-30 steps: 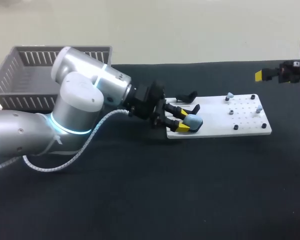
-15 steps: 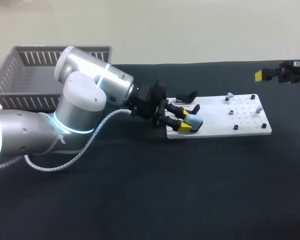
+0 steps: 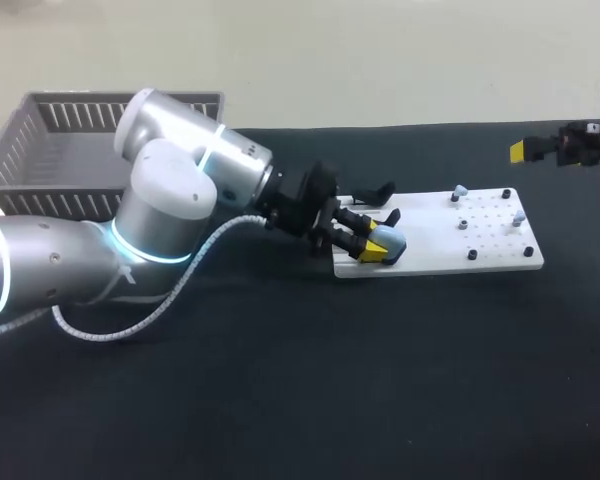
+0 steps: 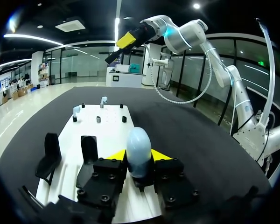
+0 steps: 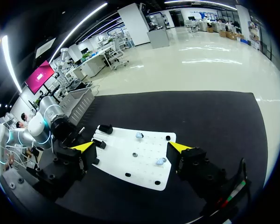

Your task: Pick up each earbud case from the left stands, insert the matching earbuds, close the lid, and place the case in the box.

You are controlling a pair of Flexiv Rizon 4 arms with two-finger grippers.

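1. Box (image 3: 40,150) sits far left behind the left arm, which covers its near corner, so the inside can't be checked
2. Left gripper (image 4: 139,155) is clamped on the pale blue earbud case (image 4: 138,142), one yellow tip on each flank, at the left end of the white board (image 3: 480,255)
3. My call: lift straight up before any sideways travel, since the empty black stands (image 4: 49,156) sit just beside the case and could snag it
4. The grip looks low on the body; hold it there so the upper end is free for the lid work
5. Fingers hide the case's base, so I can't tell if it's seated on its stand or already clear; no lid seam visible either
6. Earbuds (image 3: 460,189) are on the board's right half among black pegs, too small to tell which matches
7. Right gripper (image 5: 131,146) hangs spread wide and empty, well apart from the case; the head view shows just one yellow tip, with the rest of that arm cut off at the edge
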